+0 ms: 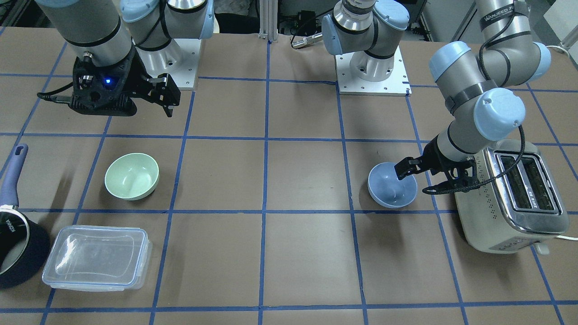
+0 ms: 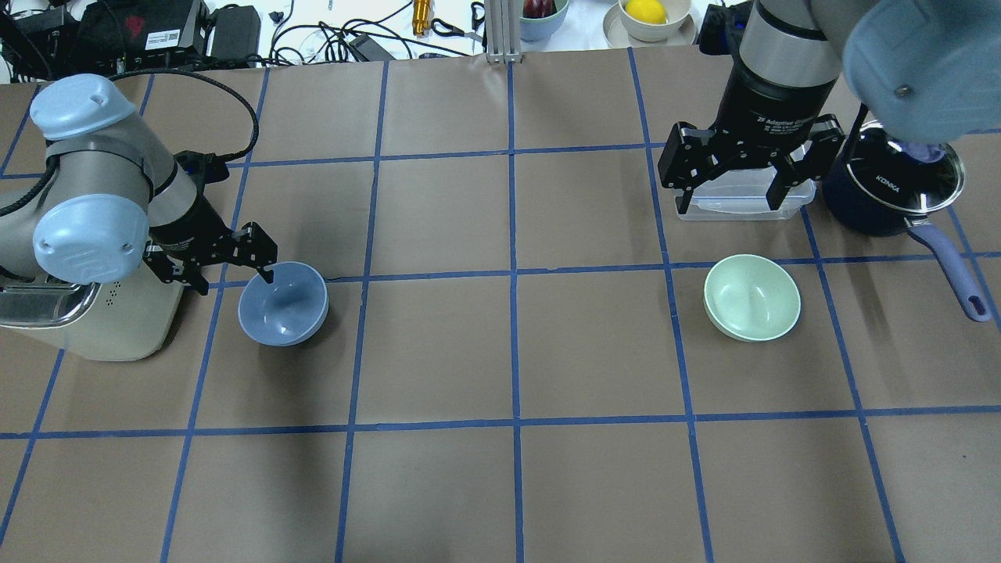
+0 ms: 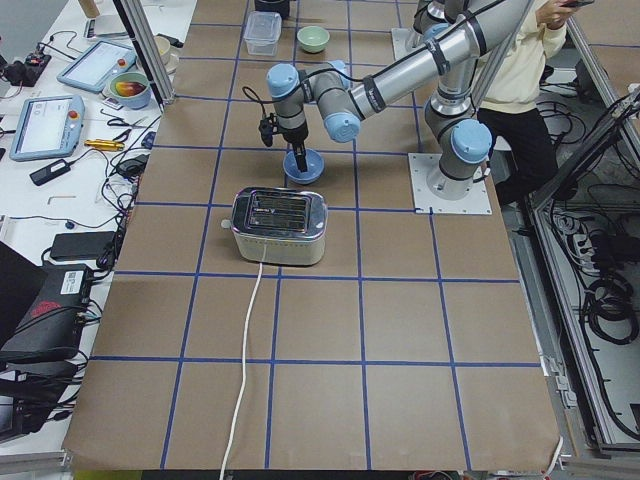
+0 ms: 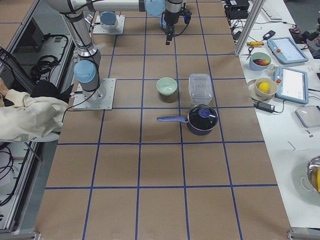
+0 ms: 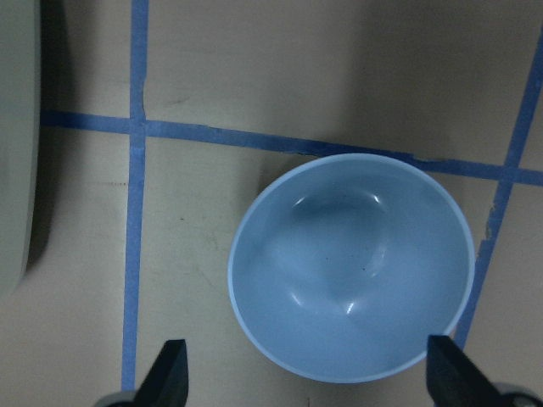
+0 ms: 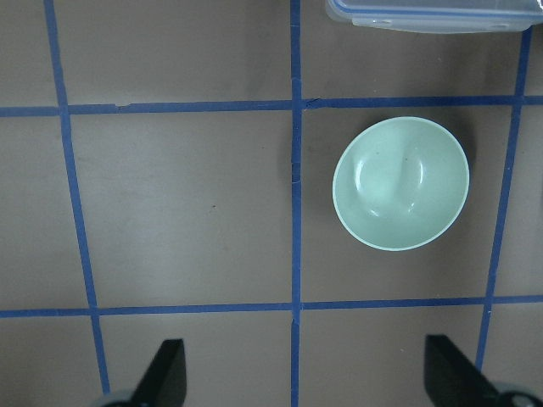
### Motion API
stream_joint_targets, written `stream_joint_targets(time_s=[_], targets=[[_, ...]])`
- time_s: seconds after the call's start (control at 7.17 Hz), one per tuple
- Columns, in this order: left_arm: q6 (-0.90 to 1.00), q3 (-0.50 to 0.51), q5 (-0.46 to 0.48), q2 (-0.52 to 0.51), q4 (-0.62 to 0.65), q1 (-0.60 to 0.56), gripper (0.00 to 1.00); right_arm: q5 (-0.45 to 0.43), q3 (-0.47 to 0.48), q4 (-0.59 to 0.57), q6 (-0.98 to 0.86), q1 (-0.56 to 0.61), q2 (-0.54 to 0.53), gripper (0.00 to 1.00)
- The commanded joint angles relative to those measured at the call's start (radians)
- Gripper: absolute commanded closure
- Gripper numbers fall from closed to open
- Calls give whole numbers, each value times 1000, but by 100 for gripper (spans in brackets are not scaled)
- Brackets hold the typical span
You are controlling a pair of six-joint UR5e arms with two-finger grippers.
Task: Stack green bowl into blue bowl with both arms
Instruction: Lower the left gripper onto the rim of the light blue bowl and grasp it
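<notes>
The green bowl [image 1: 132,176] sits upright and empty on the table; it also shows in the overhead view [image 2: 752,297] and the right wrist view [image 6: 400,182]. The blue bowl [image 1: 392,186] sits upright near the toaster, also seen overhead [image 2: 283,303] and in the left wrist view [image 5: 352,267]. My left gripper [image 1: 413,180] is open and low over the blue bowl's toaster-side rim [image 2: 237,281], holding nothing. My right gripper [image 2: 731,205] [image 1: 169,106] is open and empty, high above the table, set back from the green bowl.
A cream toaster [image 1: 510,198] stands right beside the left gripper. A dark pot with a blue handle [image 1: 18,243] and a clear lidded container [image 1: 97,257] lie near the green bowl. Blue tape lines grid the brown table.
</notes>
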Motion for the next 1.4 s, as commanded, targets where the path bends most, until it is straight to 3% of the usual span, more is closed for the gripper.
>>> stream_joint_targets(time_s=[0.0,0.28,0.42,0.56,0.7,0.84,1.26], targets=[[-3,-13,3,-41,28,7,0,-1,-3,0,0,0,5,0],[-1,-14,62,-83,28,7,10,-1,0,-2,0,0,5,0],[0,-23,63,-97,28,7,23,-2,-1,-2,0,0,5,0],[-3,-26,63,-104,30,7,40,-2,-1,-2,0,0,5,0],[-3,-23,64,-105,30,7,81,-2,-3,-2,-2,0,5,0],[-4,-19,64,-103,30,7,100,-2,-6,-3,-5,0,5,0],[-7,39,93,-80,13,-6,100,-30,-6,0,-14,-3,6,0]])
